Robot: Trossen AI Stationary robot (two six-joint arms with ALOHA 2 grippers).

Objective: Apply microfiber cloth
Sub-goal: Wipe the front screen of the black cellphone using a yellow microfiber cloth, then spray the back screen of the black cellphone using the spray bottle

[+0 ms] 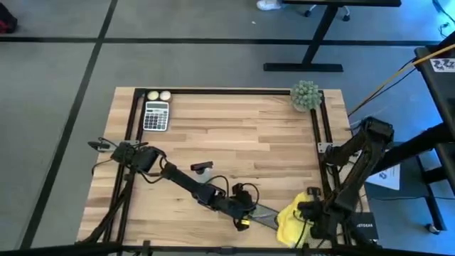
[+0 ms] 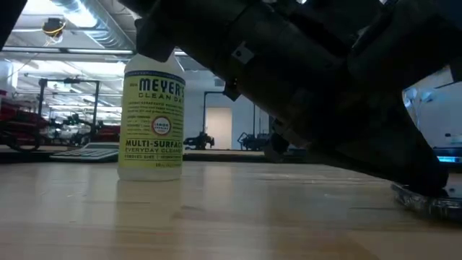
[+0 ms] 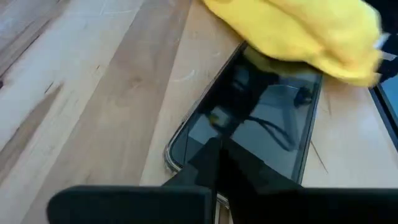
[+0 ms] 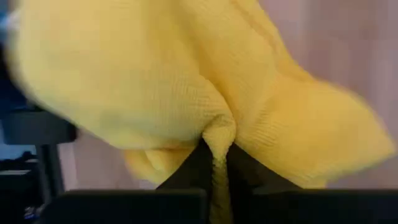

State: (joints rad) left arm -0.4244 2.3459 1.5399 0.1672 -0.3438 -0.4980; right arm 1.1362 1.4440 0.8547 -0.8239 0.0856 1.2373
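Observation:
A black phone [image 3: 261,124] lies flat on the wooden table [image 1: 234,135] near its front edge. The bright yellow microfiber cloth [image 1: 293,219] lies bunched over the phone's right end [image 3: 280,62]. My left gripper [image 1: 249,210] is shut, with its fingertips over the phone's left end. My right gripper [image 1: 308,211] is at the cloth's right side and shut on it; in the right wrist view the cloth [image 4: 186,81] fills nearly the whole picture. My left gripper has its shut fingertips [image 3: 214,152] on the phone's screen near its left end [image 3: 193,140], slanting down from the table's left. The phone lies flat on the table. My right gripper pinches a gathered fold of the cloth [image 4: 217,140] between its two fingers, coming from the table's right. The rest of the cloth bulges out beyond the fingers onto the phone.
A spray bottle of multi-surface cleaner [image 2: 151,115] stands mid-table behind my left arm. A calculator [image 1: 156,115] and two pale balls [image 1: 158,95] lie at the far left, a green succulent plant at the far right corner. Black rails [image 1: 318,135] run along the sides.

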